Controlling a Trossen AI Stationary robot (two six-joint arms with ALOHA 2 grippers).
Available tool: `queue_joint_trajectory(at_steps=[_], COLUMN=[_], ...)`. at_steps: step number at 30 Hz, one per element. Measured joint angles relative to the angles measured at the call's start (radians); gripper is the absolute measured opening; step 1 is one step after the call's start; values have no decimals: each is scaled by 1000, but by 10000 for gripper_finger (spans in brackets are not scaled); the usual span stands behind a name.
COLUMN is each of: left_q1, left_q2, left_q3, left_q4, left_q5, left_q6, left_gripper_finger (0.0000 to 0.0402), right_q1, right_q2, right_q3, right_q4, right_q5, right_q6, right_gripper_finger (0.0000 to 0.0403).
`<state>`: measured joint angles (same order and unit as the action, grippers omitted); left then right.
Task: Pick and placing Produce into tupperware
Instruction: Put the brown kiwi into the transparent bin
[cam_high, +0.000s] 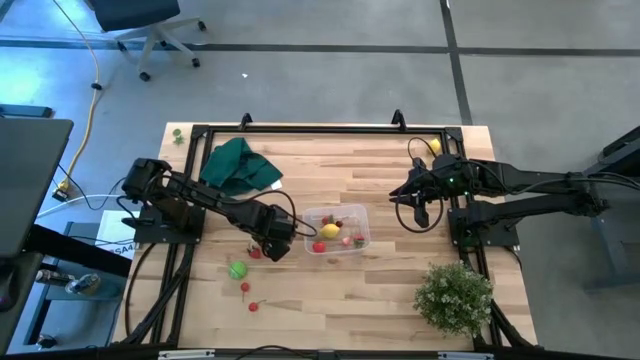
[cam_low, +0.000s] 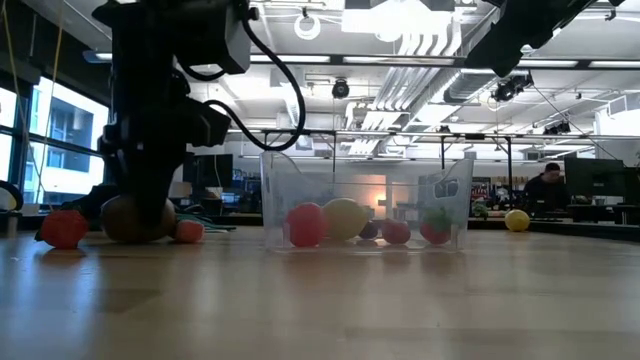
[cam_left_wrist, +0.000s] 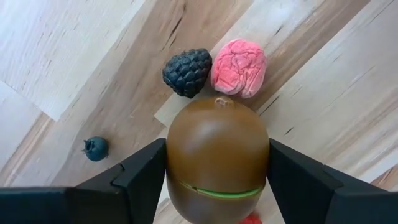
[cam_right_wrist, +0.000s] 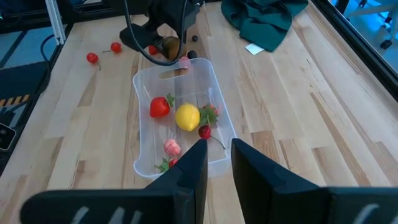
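The left tool (cam_left_wrist: 217, 180) is straddling a smooth brown egg-shaped toy kiwi (cam_left_wrist: 217, 155) on the wooden worktop (cam_high: 380, 290), its wide-spread fingers flanking the fruit's sides; whether they are gripping yet, I cannot tell. The clear rectangular plastic tupperware (cam_high: 362, 232), already holding several pieces, is lying just beside this tool, toward the right arm. The right tool (cam_high: 418, 208), jaws narrowly parted and empty, is waiting beyond the tub.

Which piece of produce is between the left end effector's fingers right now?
The brown kiwi-like piece, flanked by the left end effector; the black berry and pink piece lie free beyond.
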<state>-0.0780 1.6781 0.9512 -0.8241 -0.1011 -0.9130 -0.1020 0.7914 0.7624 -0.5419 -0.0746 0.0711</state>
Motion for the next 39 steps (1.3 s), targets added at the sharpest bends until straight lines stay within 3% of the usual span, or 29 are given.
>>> queue_joint_trajectory(at_steps=[39], left_q1=[-1], left_q2=[9], left_q3=[15], left_q4=[-43], left_q5=[-46], left_q6=[1], left_gripper_finger=[240], right_q1=[0], right_q2=[0], right_q3=[0], right_q4=[0], right_q5=[0], right_q6=[0], right_gripper_finger=[62])
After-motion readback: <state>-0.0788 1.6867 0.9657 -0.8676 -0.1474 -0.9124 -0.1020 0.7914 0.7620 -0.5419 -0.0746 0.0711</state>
